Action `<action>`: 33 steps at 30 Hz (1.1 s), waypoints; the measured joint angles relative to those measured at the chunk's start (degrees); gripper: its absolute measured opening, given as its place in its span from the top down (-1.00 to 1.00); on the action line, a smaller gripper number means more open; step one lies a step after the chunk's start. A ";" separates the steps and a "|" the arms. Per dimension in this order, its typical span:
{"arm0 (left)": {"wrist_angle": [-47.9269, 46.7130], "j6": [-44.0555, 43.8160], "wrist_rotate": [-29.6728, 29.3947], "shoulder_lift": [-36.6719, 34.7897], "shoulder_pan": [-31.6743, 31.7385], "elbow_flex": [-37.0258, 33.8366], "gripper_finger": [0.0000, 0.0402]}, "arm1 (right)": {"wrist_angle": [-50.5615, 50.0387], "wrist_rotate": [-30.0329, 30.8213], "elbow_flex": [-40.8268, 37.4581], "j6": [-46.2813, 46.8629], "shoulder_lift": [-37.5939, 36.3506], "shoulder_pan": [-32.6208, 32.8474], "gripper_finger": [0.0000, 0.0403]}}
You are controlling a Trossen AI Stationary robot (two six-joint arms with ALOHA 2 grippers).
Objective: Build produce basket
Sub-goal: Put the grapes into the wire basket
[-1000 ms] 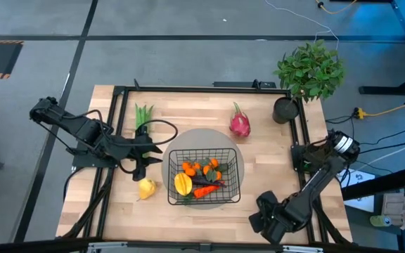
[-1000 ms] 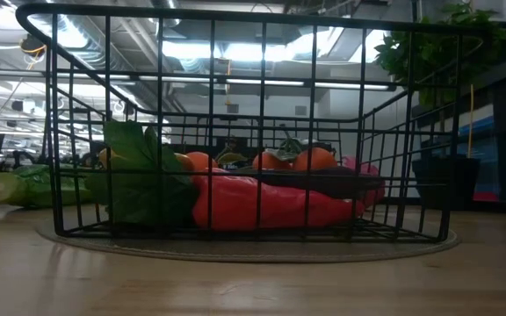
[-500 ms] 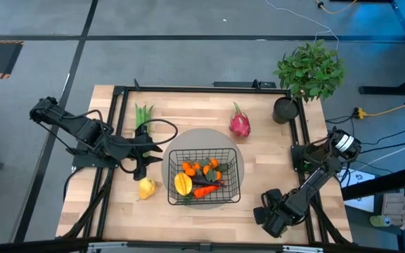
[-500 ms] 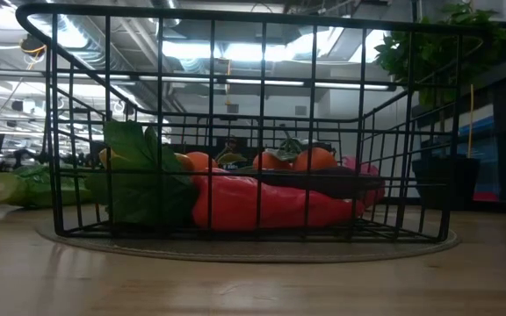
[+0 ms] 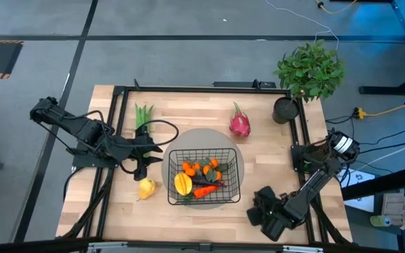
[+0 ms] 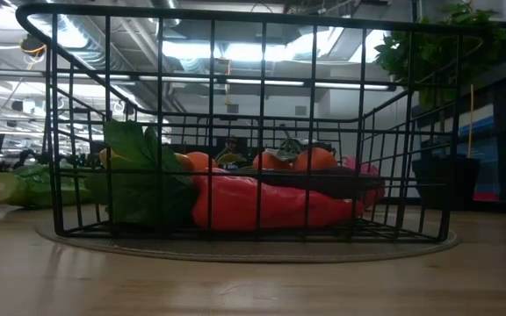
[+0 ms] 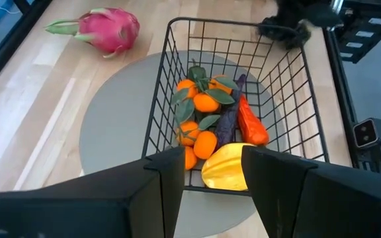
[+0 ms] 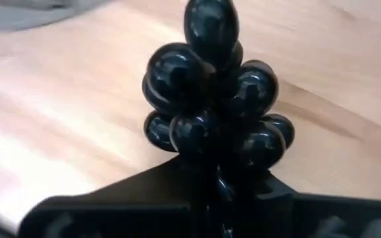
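Note:
The black wire basket (image 5: 204, 176) stands on a round grey mat and holds small oranges, a yellow fruit, a red-orange piece and a purple eggplant (image 7: 229, 116). The pink dragon fruit (image 5: 240, 124), the green stalks (image 5: 143, 114) and a yellow fruit (image 5: 147, 187) lie on the table. My left gripper (image 7: 210, 178) hangs part open just left of the basket with nothing in it. Near the front edge, right of the basket, my right gripper (image 5: 262, 214) points steeply down, shut on a bunch of dark grapes (image 8: 213, 99). In the high view the gripper hides the grapes. My right gripper pinches the near end of the grape bunch (image 8: 225, 173) between its two fingers, coming from above and pointing steeply down. The rest of the bunch sticks out past the fingertips over the wood. I cannot tell whether it rests on the table or hangs clear.
A potted leafy plant (image 5: 309, 70) in a black pot (image 5: 285, 110) stands at the far right corner. A black frame (image 5: 202, 89) runs around the tabletop. Bare wood lies between the basket and the front edge.
My right gripper has tipped and shifted a little toward the table's left, staying near the front edge. The basket and the loose produce have kept their places.

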 joint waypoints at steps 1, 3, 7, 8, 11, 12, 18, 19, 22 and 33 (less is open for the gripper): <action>-0.12 0.00 0.04 0.06 0.00 0.00 0.31 | -0.11 1.38 1.29 -2.37 0.00 0.08 0.88; -0.16 -0.02 0.02 -0.02 0.00 0.00 0.31 | -1.22 2.42 4.65 -6.66 -0.15 0.05 0.88; -0.40 -0.02 0.02 -0.01 0.00 0.00 0.31 | -9.37 4.38 13.11 -9.34 -0.26 0.00 0.88; -0.38 -0.02 0.02 -0.01 0.00 0.00 0.31 | -10.68 5.93 15.19 -11.09 -0.26 0.01 0.88; -0.38 -0.02 0.03 -0.01 0.00 0.00 0.31 | -11.07 14.45 21.82 -23.36 -0.27 0.74 0.88; -0.38 -0.02 0.04 -0.01 0.00 0.00 0.31 | -10.70 18.23 23.86 -28.14 -0.31 1.03 0.88; -0.38 -0.04 0.04 -0.01 0.00 0.00 0.31 | -9.67 41.05 33.75 -51.01 -0.44 0.76 0.87; -0.38 -0.04 0.04 -0.01 0.00 0.00 0.31 | -9.67 44.17 34.75 -53.92 -0.44 0.51 0.87; -0.38 -0.04 0.04 -0.01 0.00 0.00 0.31 | -9.71 50.58 36.66 -61.75 -0.44 -0.91 0.87; -0.37 -0.04 0.07 -0.01 0.00 0.00 0.31 | -9.60 39.86 36.12 -68.36 -0.46 -12.19 0.85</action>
